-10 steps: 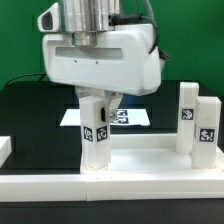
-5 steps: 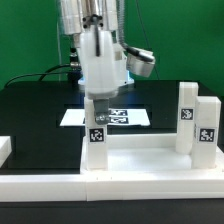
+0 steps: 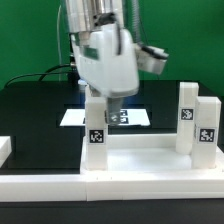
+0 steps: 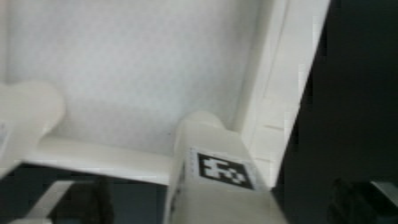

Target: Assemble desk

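Standing upright in the desk top (image 3: pixel 140 160), a leg (image 3: pixel 96 135) sits below the end effector (image 3: pixel 108 100).

- My exterior view sits low at the table's (image 3: pixel 35 120) front edge, level-ish, looking across the desk top (image 3: pixel 140 165) at the arm; mid-range.
- My wrist view looks down, very close, blurry.
- Both views share the upright leg (image 3: pixel 96 135) with its tag (image 4: pixel 224 168) and the desk top's rim beside it.
- Far legs (image 3: pixel 197 125) show only in exterior view.
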Controlling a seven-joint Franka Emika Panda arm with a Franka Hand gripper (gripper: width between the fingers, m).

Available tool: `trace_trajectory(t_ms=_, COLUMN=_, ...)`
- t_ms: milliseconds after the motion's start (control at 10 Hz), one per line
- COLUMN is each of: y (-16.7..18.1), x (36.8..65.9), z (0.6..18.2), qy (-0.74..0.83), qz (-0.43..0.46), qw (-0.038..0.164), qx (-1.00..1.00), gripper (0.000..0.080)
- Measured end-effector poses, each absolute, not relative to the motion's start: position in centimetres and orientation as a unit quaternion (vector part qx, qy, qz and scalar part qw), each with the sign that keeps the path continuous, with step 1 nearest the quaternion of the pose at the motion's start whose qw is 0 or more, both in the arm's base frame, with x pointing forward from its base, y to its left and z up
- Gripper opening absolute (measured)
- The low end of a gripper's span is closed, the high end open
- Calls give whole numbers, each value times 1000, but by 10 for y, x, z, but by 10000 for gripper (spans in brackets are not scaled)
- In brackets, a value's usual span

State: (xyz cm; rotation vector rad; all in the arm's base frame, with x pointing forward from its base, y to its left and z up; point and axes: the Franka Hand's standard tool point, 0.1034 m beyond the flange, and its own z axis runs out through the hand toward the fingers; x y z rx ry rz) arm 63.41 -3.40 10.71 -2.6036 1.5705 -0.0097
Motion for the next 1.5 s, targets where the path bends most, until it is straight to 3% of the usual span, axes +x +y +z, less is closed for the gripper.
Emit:
trace_trajectory(t_ms=500, y=-36, x=632, z=105, qy=358, qz=-5, qw=46, qx=-933, gripper=649)
trace_trajectory(t_ms=600, y=-39, x=630, z=106, qy=257, qz=-1, qw=36, qx=-966, gripper=649)
trace_trajectory(t_ms=900, y=-53, x=629, z=103, qy=85, qz=-1, qw=35, qx=-996, gripper=649)
trace_trajectory(t_ms=1100, y=-52, x=629, z=103, qy=99, qz=0, qw=35, qx=-994, gripper=601)
trace_trajectory(t_ms=1200, y=-53, x=629, z=103, qy=102, qz=0, qw=35, qx=-994, gripper=421)
trace_trajectory(t_ms=1300, y=-52, x=629, z=103, qy=136, qz=1, qw=35, qx=-990, gripper=421)
trace_trajectory(t_ms=1400, y=-52, x=629, z=103, qy=169, qz=2, qw=35, qx=-985, gripper=286)
trace_trajectory(t_ms=1500, y=-52, x=629, z=103, qy=212, qz=4, qw=35, qx=-977, gripper=287)
